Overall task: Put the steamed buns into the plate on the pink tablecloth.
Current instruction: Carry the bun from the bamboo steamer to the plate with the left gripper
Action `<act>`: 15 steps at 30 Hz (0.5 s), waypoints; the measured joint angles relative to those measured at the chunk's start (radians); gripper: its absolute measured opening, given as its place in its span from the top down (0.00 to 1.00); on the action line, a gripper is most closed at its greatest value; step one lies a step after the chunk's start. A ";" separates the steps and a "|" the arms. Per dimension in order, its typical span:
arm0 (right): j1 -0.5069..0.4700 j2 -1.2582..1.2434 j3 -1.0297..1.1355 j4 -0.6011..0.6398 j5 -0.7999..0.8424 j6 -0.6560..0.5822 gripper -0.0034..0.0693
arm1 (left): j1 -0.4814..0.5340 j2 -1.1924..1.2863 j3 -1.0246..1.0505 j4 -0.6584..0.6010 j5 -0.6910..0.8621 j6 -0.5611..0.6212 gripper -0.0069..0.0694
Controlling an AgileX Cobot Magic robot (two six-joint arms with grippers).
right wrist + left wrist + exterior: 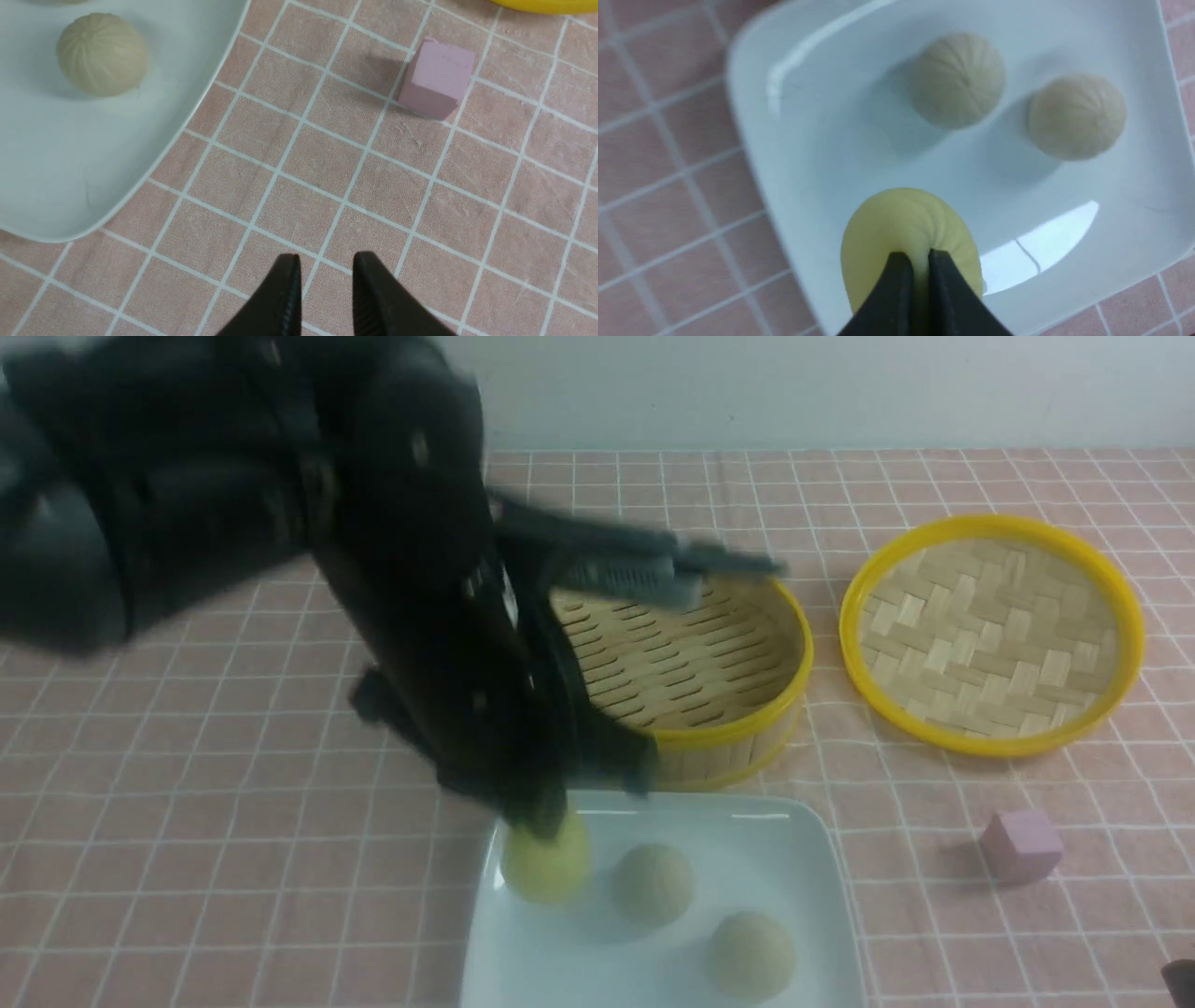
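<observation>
The steamed buns [653, 884] are in the plate [798, 859] on the tablecloth [187, 849]. Just behind the plate stands the steamer basket [691, 653]. The lid [990, 635] lies behind the plate to the right, and the cube [1019, 845] lies to the plate's right.

Basket [738, 732] — round, bamboo, yellow rim, slatted floor; stands upright. Lid [991, 633] — round, yellow rim, woven panel facing up; lies flat just beside the basket on its right, with a narrow gap between them. Cube [1020, 845]: small, pink, nearer the camera than the lid and apart from it. Wall [840, 387]: pale, plain, at the far edge.
</observation>
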 joint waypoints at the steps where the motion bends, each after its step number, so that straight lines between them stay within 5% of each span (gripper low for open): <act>1: 0.000 0.000 0.000 0.000 0.000 0.000 0.74 | -0.014 0.000 0.041 -0.008 -0.063 0.000 0.88; 5: 0.000 0.000 0.000 0.000 0.000 0.000 0.74 | -0.060 0.030 0.223 -0.020 -0.270 -0.009 0.87; 15: 0.000 -0.028 -0.056 0.005 0.112 0.000 0.79 | -0.062 0.068 0.264 -0.007 -0.401 -0.089 0.76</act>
